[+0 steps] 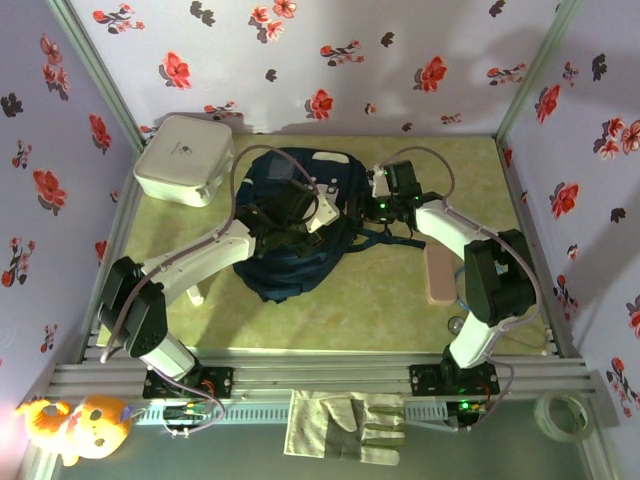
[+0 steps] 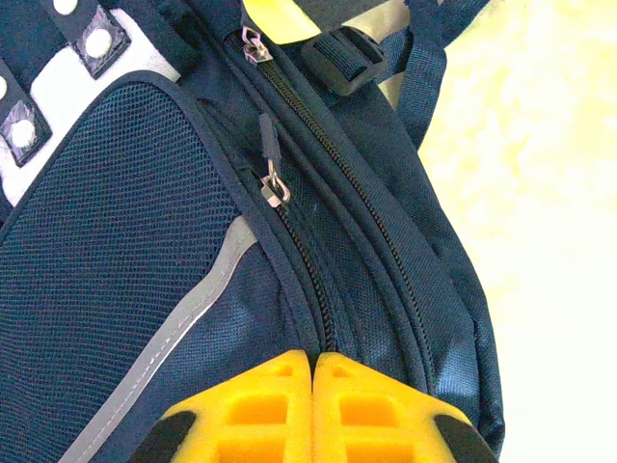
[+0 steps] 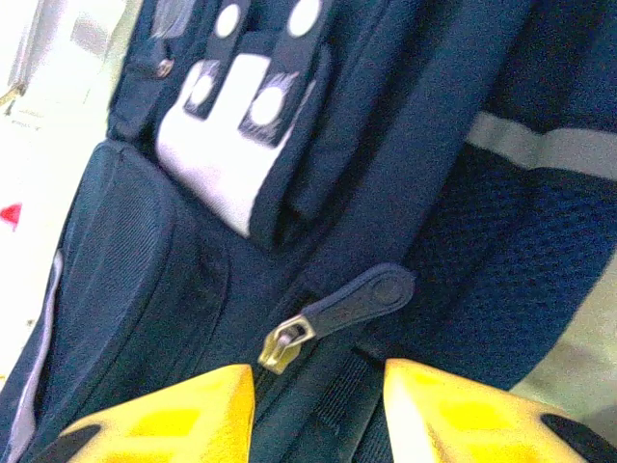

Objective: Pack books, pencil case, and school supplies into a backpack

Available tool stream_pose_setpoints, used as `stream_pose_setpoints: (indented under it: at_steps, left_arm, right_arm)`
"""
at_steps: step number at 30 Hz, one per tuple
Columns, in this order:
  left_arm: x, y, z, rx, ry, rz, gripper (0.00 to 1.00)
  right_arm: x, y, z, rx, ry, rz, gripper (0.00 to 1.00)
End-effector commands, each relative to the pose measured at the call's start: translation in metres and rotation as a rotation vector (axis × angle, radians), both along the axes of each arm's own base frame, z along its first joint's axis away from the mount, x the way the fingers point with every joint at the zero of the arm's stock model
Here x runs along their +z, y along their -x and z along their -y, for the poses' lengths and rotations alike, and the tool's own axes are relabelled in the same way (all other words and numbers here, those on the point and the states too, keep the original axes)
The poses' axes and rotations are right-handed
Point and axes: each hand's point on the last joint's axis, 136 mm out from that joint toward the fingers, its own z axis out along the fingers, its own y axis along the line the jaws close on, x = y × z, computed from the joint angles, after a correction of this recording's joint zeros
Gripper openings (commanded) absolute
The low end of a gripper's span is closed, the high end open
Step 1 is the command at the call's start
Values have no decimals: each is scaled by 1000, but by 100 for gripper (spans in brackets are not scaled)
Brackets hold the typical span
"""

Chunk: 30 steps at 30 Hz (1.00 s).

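Floral walls, yellow-green table (image 1: 350, 320) — the backpack (image 1: 295, 272) lies mid-table under both arms. It's soft, floppy fabric, so I'd guess grabbing cloth just bunches it; the zip pull (image 3: 339, 305) looks like the spot to take. Right gripper (image 3: 318, 381) is partly open with that pull just ahead of the gap, nothing held. Left gripper (image 2: 313, 405) is closed tight over a side seam — can't tell if it's nipping fabric.

Likely a robotics lab booth: flowered fabric walls (image 1: 400, 100), aluminium frame rail (image 1: 330, 375), green tabletop (image 1: 350, 310).
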Motion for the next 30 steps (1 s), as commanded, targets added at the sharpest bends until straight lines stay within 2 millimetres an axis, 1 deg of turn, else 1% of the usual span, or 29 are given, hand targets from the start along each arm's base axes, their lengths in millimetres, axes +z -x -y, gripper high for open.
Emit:
stream_pose_setpoints:
  at_steps: [1,3,5,7,10,12,16,19,23,30]
  left_arm:
    - [20,-4,12,-11,56,22,0]
    - [20,-3,11,-11,53,19,0]
    - [20,-3,11,-12,50,17,0]
    - [20,-3,11,-13,49,16,0]
    - [20,-4,11,-14,47,17,0]
    - [20,-4,12,-15,45,16,0]
    - [18,-5,13,-15,40,11,0]
    - [17,-5,13,-14,38,9,0]
    - [15,-6,13,-13,36,7,0]
    - [10,-7,15,-12,27,-1,0]
  right_arm:
    - [-3,-21,10,-76,73,15,44]
    - [-4,-28,8,-68,61,13,48]
    - [-1,-28,-4,-7,7,-5,52]
    - [-1,-27,-14,55,-21,-30,53]
    - [-8,-28,-17,88,-2,-41,52]
    - [-9,-28,-17,99,6,-41,52]
    - [-5,-21,-20,141,-7,-41,47]
    - [-2,-14,-18,154,1,-37,42]
    - [1,-5,-14,163,6,-23,38]
    - [-2,-2,-8,141,35,-25,27]
